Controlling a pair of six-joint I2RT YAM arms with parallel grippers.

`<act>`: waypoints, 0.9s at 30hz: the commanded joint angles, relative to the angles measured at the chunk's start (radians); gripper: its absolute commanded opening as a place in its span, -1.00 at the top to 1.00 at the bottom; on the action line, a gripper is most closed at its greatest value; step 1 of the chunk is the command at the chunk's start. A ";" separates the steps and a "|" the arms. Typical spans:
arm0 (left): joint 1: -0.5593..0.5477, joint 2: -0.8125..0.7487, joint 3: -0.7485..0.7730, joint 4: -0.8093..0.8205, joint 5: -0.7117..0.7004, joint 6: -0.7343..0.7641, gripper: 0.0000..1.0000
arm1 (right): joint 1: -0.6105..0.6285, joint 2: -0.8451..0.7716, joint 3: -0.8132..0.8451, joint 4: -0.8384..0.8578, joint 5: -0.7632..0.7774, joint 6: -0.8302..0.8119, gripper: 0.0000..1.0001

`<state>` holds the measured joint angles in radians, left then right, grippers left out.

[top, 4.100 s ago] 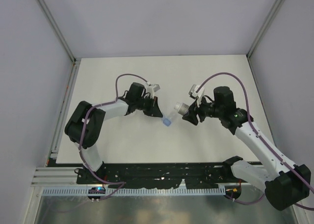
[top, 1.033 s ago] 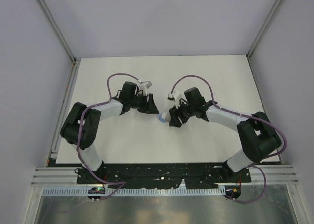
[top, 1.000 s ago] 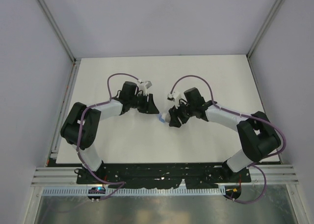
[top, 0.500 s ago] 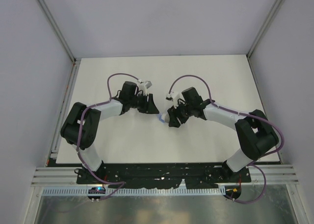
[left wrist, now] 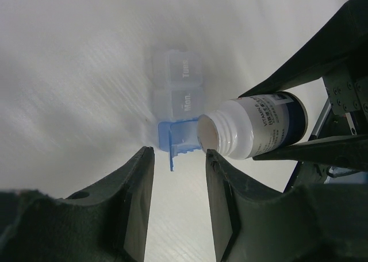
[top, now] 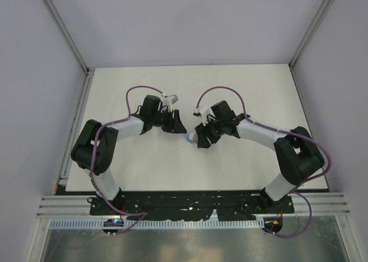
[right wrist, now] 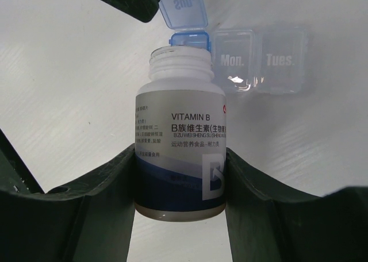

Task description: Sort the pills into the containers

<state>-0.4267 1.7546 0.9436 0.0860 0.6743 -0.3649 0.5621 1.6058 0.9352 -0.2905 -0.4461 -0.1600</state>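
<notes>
My right gripper (right wrist: 181, 207) is shut on a white bottle (right wrist: 181, 130) with a dark blue "VITAMIN B" label. The bottle has no cap on and is tipped, with its mouth at the open compartment of a clear pill box (right wrist: 259, 61). The box's blue "Sun" lid (right wrist: 184, 9) stands open, and the "Mon." and "Tues." lids are shut. In the left wrist view the bottle (left wrist: 259, 127) hangs over the box (left wrist: 178, 89) just past my open, empty left gripper (left wrist: 178, 216). In the top view the grippers (top: 175, 124) (top: 201, 138) face each other. No pills show.
The white table (top: 241, 89) lies between grey side walls. The black rail (top: 190, 201) with the arm bases runs along the near edge. Both arms' purple cables arc above the wrists.
Over the last second my right gripper has edged a little left with the bottle, closer to the left gripper. The left arm has held still.
</notes>
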 commanded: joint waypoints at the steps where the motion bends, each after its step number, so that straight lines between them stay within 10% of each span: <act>1: 0.005 -0.049 -0.009 0.046 0.025 -0.012 0.13 | 0.013 0.000 0.051 -0.013 0.009 0.005 0.88; 27: 0.005 -0.050 -0.017 0.057 0.022 -0.019 0.10 | 0.035 0.045 0.149 -0.150 0.053 -0.021 0.88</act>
<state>-0.4267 1.7473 0.9302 0.1013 0.6815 -0.3862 0.5877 1.6489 1.0325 -0.4202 -0.4007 -0.1650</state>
